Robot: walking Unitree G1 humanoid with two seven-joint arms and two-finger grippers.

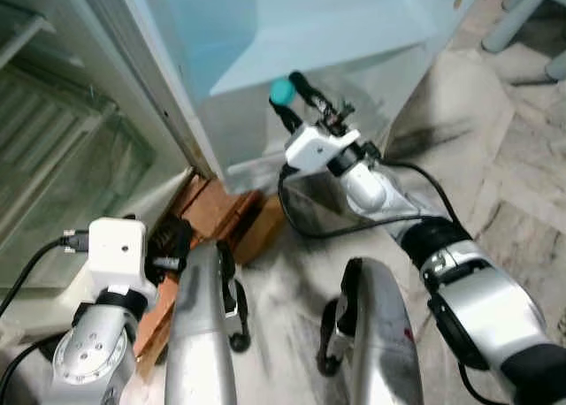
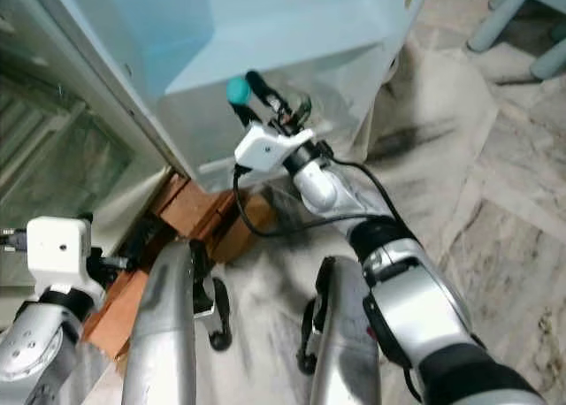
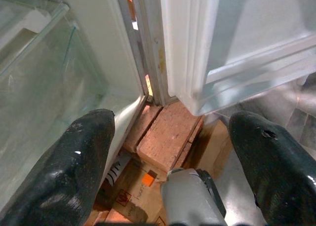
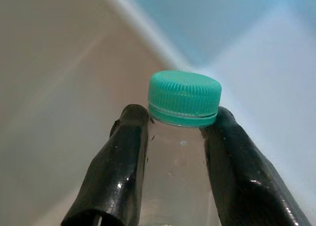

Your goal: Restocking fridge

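Note:
My right gripper (image 1: 285, 97) is raised against the open fridge door (image 1: 292, 34) and is shut on the neck of a clear bottle (image 4: 175, 162) with a teal cap (image 4: 184, 97). The cap (image 2: 237, 90) shows between the black fingers (image 4: 123, 162), close to the door's lower shelf (image 2: 292, 104). My left gripper (image 3: 170, 157) hangs low by the fridge's base, open, with nothing between its fingers (image 3: 69, 167). The bottle's body is hidden behind the gripper in the eye views.
The fridge body (image 1: 62, 140) with glass shelves (image 3: 34, 73) stands at the left. Bricks (image 3: 165, 137) and cardboard (image 1: 225, 215) lie under the fridge's front corner. Marble floor (image 1: 495, 184) spreads to the right, with pale furniture legs (image 1: 517, 16) at the far right.

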